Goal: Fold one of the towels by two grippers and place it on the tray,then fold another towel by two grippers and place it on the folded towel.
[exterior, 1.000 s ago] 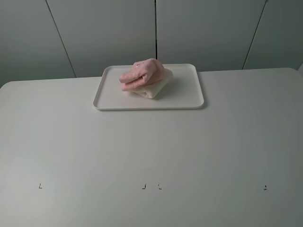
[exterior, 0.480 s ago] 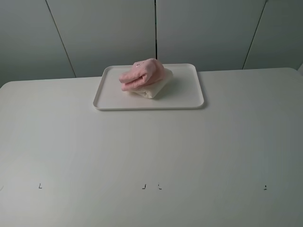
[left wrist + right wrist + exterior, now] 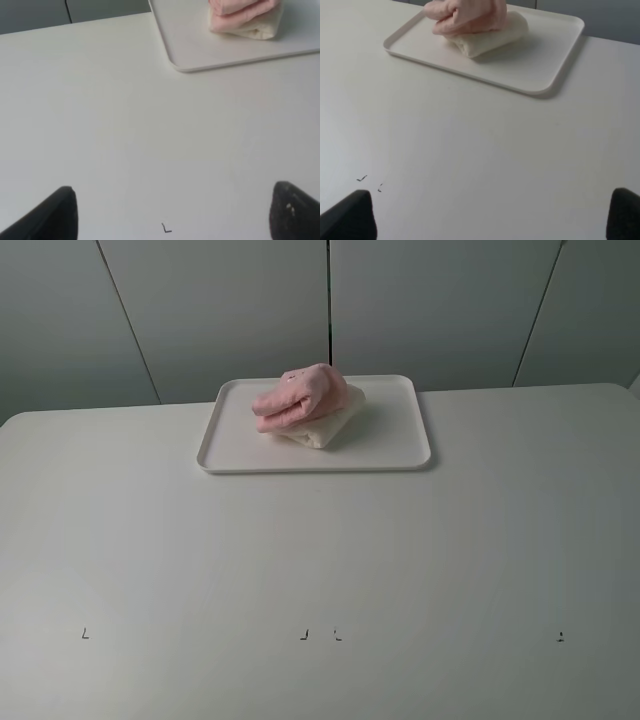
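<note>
Exterior high view: white tray (image 3: 400, 445) at the far middle of the white table (image 3: 320, 560), bearing the folded cream towel (image 3: 328, 426) with the folded pink towel (image 3: 298, 398) stacked on it; neither arm appears. Left wrist view: left gripper (image 3: 172, 212) over bare tabletop, fingers (image 3: 55, 215) spread wide, holding nothing, well apart from the tray's corner. Right wrist view: right gripper (image 3: 492, 215) likewise spread wide and empty, the tray and both towels well beyond it.
</note>
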Robot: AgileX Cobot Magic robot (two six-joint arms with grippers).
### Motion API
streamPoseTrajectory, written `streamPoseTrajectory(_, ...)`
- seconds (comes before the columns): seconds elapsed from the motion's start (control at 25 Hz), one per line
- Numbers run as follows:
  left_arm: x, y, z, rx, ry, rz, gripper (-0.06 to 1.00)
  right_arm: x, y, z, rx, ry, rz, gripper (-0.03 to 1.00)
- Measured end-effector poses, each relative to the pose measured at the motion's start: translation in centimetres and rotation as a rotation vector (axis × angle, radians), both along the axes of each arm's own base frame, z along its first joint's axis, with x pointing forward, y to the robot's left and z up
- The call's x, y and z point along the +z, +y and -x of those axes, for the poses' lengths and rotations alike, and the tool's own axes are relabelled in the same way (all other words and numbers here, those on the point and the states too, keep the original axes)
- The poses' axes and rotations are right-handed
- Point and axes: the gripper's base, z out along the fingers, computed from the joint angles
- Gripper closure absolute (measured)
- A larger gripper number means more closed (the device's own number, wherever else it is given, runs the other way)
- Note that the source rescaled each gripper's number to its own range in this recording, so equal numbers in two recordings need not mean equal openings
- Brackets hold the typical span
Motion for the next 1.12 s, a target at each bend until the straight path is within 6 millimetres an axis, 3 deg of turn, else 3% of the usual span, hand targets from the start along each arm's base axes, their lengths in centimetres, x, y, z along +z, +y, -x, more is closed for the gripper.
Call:
streamPoseTrajectory(0.48, -0.01, -0.11, 0.03, 0.047, 0.002, 0.004, -0.05, -0.16, -0.02, -0.03, -0.008, -0.002, 0.009, -0.03)
streamPoseTrajectory(0.76, -0.01, -0.27, 0.06, 0.240, 0.001, 0.004, -0.05, -0.16, 0.15, -0.14, -0.214, -0.003, 0.014, -0.03)
streamPoseTrajectory(1.12, -0.01, -0.28, 0.06, 0.252, 0.001, 0.004, -0.05, -0.16, 0.21, -0.18, -0.290, -0.002, 0.014, -0.03)
